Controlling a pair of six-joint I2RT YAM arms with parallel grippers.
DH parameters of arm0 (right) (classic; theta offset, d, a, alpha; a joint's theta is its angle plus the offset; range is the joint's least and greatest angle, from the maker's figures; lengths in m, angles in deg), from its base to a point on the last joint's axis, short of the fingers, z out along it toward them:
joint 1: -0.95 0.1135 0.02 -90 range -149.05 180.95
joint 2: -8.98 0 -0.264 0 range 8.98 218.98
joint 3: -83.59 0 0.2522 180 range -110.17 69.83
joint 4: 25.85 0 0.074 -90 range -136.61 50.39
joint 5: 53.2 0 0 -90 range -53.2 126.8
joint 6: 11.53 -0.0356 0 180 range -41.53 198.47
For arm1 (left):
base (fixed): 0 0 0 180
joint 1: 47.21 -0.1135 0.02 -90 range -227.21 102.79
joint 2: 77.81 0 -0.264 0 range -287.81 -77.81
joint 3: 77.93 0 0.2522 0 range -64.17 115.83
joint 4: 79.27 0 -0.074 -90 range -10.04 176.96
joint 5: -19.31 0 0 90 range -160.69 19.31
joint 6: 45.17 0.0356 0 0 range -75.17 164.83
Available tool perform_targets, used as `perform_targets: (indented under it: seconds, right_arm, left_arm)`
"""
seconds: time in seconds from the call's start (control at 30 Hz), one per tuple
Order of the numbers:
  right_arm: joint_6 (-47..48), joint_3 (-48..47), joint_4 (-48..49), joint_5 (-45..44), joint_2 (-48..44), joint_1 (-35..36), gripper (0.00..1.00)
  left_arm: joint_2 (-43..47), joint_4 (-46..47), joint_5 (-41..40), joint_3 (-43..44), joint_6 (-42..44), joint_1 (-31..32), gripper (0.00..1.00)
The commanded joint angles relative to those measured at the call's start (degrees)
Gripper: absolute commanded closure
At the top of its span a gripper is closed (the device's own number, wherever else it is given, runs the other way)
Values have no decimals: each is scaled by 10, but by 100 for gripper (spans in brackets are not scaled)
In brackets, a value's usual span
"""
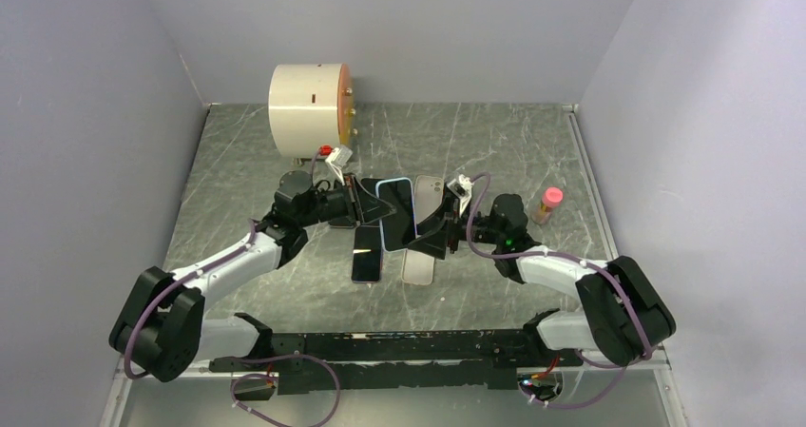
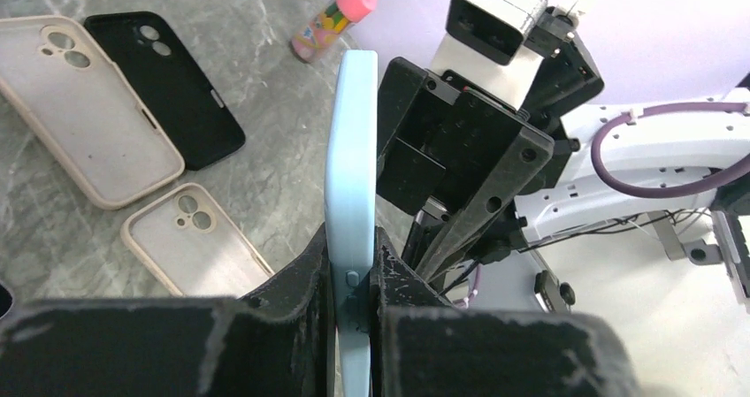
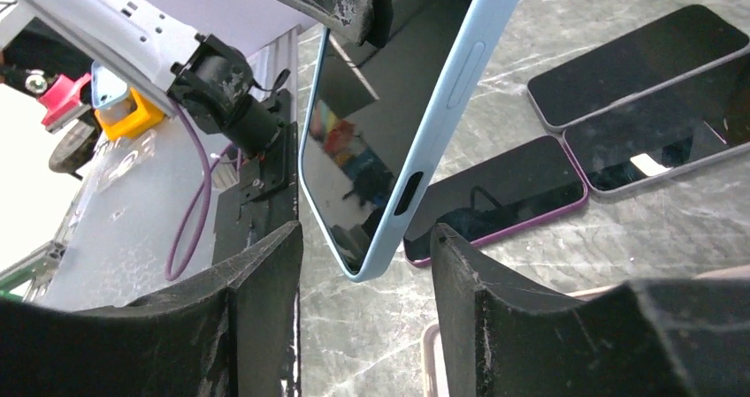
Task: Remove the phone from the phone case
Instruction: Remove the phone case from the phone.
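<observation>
A phone in a light blue case (image 1: 396,213) is held off the table, roughly on edge. My left gripper (image 1: 364,206) is shut on one long side of it; in the left wrist view the gripper (image 2: 354,278) clamps the blue case edge (image 2: 351,149) by its side buttons. My right gripper (image 1: 432,229) is open at the opposite side. In the right wrist view the phone's dark screen and blue rim (image 3: 389,123) hang with the lower corner between the fingers of my right gripper (image 3: 364,251), not touching them.
Empty cases lie on the table: a large beige one (image 2: 80,105), a black one (image 2: 168,87), a small beige one (image 2: 190,238). Bare phones lie below (image 3: 495,198) (image 3: 637,61). A pink-capped bottle (image 1: 546,203) stands right, a white cylinder (image 1: 309,108) at the back left.
</observation>
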State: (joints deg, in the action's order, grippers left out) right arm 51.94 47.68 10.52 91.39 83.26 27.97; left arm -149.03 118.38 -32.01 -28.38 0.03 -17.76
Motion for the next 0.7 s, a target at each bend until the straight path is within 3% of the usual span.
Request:
perform_targets:
  seconds: [0.0, 0.23, 0.37, 0.67]
  right_arm:
    - [60, -33, -15, 45, -9, 0, 43]
    - [137, -43, -108, 79, -48, 0, 46]
    - [180, -58, -167, 79, -63, 0, 54]
    - [220, -83, -203, 112, -67, 0, 62]
  left_arm:
    - [4, 80, 51, 13, -16, -5, 97]
    - [18, 67, 51, 12, -6, -6, 97]
    - [23, 67, 55, 13, -1, -5, 97]
    - [22, 113, 79, 6, -18, -6, 97]
